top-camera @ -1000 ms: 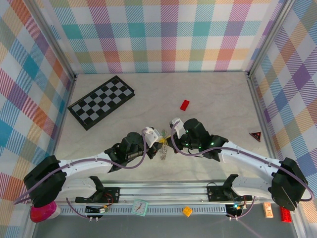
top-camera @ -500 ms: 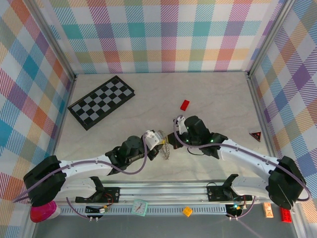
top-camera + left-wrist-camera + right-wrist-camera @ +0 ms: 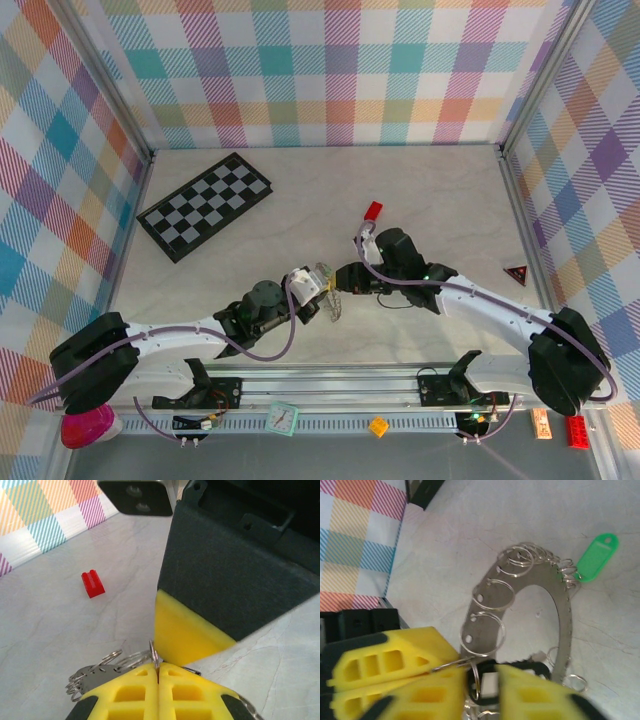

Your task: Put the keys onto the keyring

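Observation:
The keyring (image 3: 564,611) is a flat silver arc carrying several small split rings, and it hangs in the air mid-table (image 3: 331,304). My left gripper (image 3: 158,667) is shut on one thin split ring (image 3: 154,656) of it. In the right wrist view the left gripper's yellow fingers (image 3: 385,662) hold that ring out sideways. My right gripper (image 3: 485,672) meets it tip to tip, slightly open around the black-headed key (image 3: 512,669), whose head touches the held ring. The green-headed key (image 3: 594,557) lies at the keyring's far end. In the top view the left gripper (image 3: 318,287) and right gripper (image 3: 344,281) nearly touch.
A small red block (image 3: 373,211) lies just beyond the right arm. The black-and-grey chequerboard (image 3: 205,205) sits at the back left. A small red triangle (image 3: 516,273) rests by the right wall. Plaid walls close in the table on three sides.
The right wrist has swung round, bringing its fingers left to the left gripper's tips. The left gripper has stayed about where it was, still holding the ring.

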Motion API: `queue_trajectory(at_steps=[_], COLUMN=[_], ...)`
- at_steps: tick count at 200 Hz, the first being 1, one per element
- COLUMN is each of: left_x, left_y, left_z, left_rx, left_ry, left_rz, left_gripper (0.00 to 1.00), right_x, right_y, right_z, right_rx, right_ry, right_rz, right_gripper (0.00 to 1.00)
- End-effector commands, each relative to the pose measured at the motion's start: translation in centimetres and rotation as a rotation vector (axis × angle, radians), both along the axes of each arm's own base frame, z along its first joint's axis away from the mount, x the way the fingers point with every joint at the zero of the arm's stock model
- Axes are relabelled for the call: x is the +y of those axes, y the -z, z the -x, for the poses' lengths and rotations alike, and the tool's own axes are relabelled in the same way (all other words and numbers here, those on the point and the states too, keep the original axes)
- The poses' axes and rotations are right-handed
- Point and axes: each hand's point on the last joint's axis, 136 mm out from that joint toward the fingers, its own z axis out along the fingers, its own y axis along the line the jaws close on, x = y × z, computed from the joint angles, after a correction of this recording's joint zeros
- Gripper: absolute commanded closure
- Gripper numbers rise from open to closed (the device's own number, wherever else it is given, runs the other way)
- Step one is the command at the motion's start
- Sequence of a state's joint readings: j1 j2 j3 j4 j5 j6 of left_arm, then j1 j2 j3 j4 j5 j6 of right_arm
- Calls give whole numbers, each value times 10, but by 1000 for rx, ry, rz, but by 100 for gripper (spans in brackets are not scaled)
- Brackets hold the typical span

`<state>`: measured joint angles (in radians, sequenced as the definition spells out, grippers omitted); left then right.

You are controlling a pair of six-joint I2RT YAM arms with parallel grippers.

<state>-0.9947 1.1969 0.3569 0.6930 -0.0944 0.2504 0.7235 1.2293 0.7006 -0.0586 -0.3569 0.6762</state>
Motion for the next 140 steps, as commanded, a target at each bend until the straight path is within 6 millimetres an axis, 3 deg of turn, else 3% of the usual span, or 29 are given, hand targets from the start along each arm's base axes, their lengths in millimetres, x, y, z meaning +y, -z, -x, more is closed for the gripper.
queue_trajectory(at_steps=[1, 18, 48, 61, 77, 104, 140], left_x=[-11, -12, -17, -20, -22, -22, -23], left_y=[-26, -28, -28, -29, -30, -34, -35], left_z=[10, 13, 21, 26, 31, 33, 37], left_rx=[-31, -27, 10, 27, 29, 16, 5], left_ry=[57, 73, 160, 223, 277, 331, 387], left_rz=[102, 116, 168, 181, 191, 215, 223], left_gripper=[100, 100, 100, 100, 100, 100, 100], right_x=[-13, -29, -42, -37, -28, -24, -25], right_y=[-7, -22, -49, -57, -62, -62, -49], right_z=[-2, -7, -15, -6, 20, 45, 45], right_rx=[-70, -199, -565, -709, -874, -941, -895], right_ry=[-17, -26, -123, -212, -423, -583, -597], right_rz=[57, 101, 159, 127, 74, 25, 50], right_gripper=[41, 34, 36, 37, 40, 50, 59])
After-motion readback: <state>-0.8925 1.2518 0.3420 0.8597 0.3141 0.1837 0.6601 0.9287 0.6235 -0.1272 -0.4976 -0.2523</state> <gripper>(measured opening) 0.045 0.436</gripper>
